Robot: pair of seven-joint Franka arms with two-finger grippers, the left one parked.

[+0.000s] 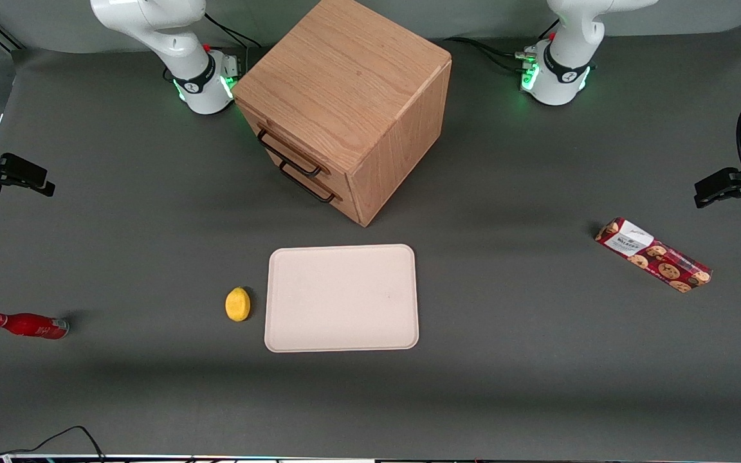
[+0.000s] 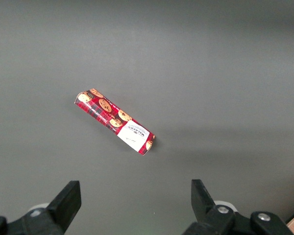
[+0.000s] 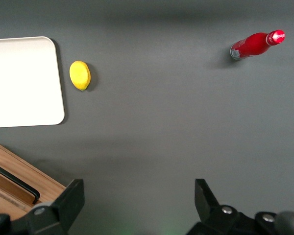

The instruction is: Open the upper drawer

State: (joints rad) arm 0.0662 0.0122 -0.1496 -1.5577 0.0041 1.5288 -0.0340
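Note:
The oak cube cabinet [image 1: 345, 83] stands toward the back middle of the table, its front turned toward the working arm's end. The upper drawer [image 1: 277, 141] sits flush and shut, its black wire handle [image 1: 287, 156] just above the lower drawer's handle [image 1: 307, 185]. My right gripper [image 1: 42, 185] hangs high above the working arm's end of the table, well apart from the cabinet. In the right wrist view the gripper [image 3: 139, 188] is open with only bare table between its fingers [image 3: 71, 196]; a cabinet corner [image 3: 34, 178] with a black handle [image 3: 14, 182] shows beside one finger.
A cream tray [image 1: 341, 299] lies in front of the cabinet, nearer the camera, with a lemon [image 1: 237, 303] beside it. A red bottle [image 1: 26, 325] lies on its side toward the working arm's end. A cookie box [image 1: 653, 255] lies toward the parked arm's end.

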